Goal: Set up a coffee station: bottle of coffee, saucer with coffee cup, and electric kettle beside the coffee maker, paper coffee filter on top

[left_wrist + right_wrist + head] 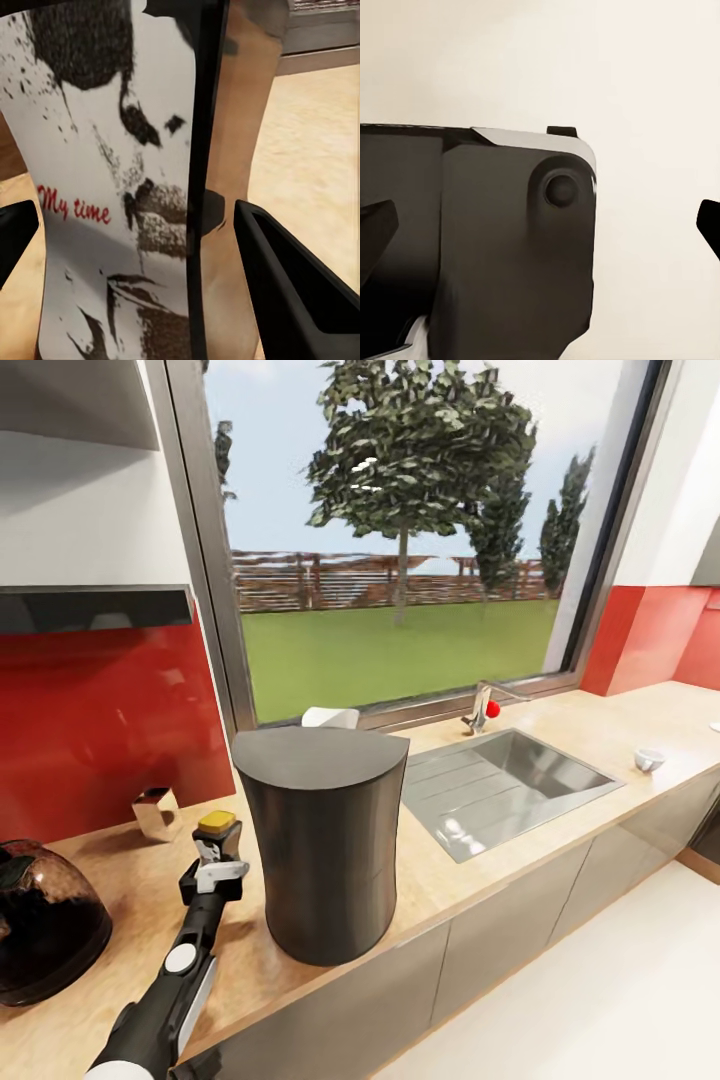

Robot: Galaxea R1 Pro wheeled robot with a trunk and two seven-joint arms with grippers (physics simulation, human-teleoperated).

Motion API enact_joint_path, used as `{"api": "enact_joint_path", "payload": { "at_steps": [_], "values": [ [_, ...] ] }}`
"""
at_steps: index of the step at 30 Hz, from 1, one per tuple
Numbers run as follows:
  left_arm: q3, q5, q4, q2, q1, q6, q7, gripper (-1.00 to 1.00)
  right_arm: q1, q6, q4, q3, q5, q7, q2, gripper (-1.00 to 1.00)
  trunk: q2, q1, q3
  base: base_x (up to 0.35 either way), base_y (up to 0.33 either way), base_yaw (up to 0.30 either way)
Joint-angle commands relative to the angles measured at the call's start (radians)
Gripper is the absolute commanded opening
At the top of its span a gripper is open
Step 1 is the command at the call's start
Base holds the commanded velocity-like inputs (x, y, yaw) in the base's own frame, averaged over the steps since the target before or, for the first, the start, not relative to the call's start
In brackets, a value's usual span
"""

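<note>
The tall dark grey coffee maker [320, 850] stands on the tan countertop [450, 880]. Just left of it, my left gripper [215, 852] is shut on the bottle of coffee [217, 822], whose yellow cap shows above the fingers. In the left wrist view the bottle's white label [112, 187] sits between the black fingers [292, 285]. The smoky-glass electric kettle [40, 925] is at the far left. A small white coffee cup [648, 760] rests far right, beyond the sink. My right gripper [547, 221] is open over pale floor with nothing between its fingers.
A steel sink [510, 780] with a faucet [483, 710] lies right of the coffee maker. A shiny metal container [155, 812] stands by the red backsplash. A white object [330, 717] peeks from behind the coffee maker. A dark grey wall slab [95, 608] hangs upper left.
</note>
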Motion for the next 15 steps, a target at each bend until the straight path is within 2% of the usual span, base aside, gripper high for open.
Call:
{"api": "enact_joint_path", "payload": {
  "at_steps": [1, 15],
  "values": [
    [0.002, -0.011, 0.000, -0.001, 0.000, -0.003, 0.003, -1.00, -0.001, -0.003, 0.000, 0.009, -0.008, -0.003, 0.000, 1.00, -0.002, 0.000, -0.002, 0.000, 0.000, 0.000],
    [-0.036, -0.010, 0.001, -0.005, 0.000, 0.000, 0.003, -1.00, -0.001, -0.003, 0.001, 0.009, -0.008, -0.004, 0.000, 1.00, -0.002, 0.000, -0.002, 0.000, 0.000, 0.000]
  ]
}}
